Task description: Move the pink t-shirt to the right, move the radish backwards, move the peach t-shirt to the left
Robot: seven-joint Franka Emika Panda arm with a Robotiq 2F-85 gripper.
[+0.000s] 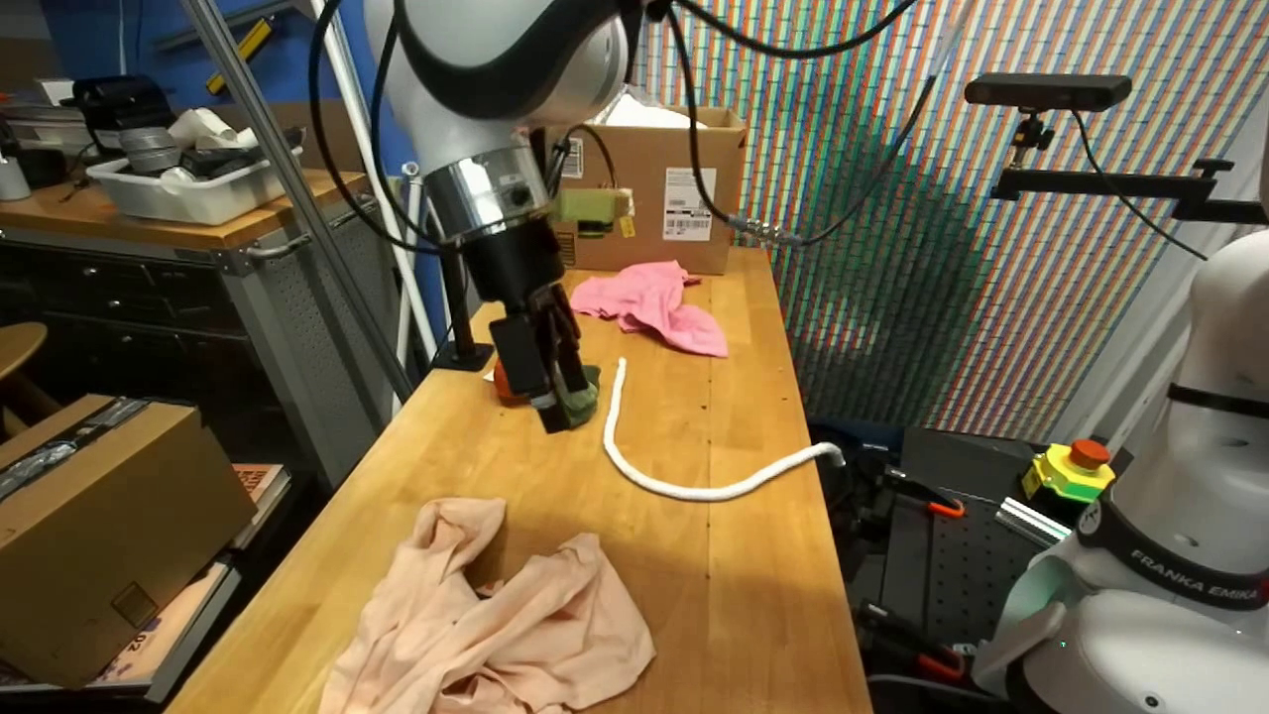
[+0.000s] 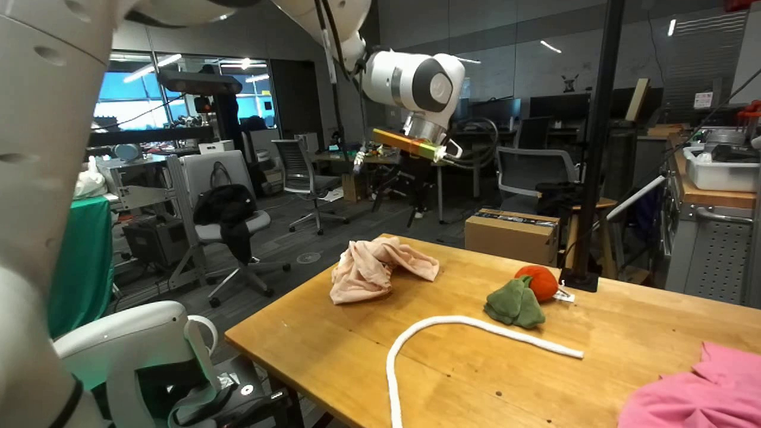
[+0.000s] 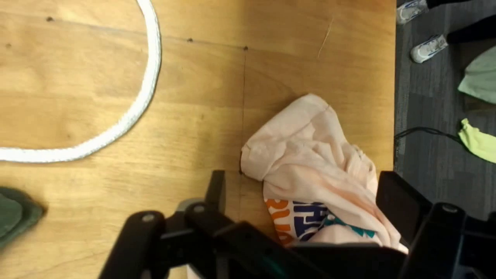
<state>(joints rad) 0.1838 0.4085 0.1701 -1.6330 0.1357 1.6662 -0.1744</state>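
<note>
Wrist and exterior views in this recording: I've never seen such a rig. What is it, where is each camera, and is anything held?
This is a robot arm ending in a two-fingered tool. Two cameras placed outside it take the exterior views; a third, on the wrist, looks down past the fingers. On the wooden table lie a pink t-shirt, a red toy radish with green leaves, a peach t-shirt and a curved white cord. Nothing is held: the tool is open above the table, and the peach t-shirt seen between its fingers in the wrist view simply lies there.
</note>
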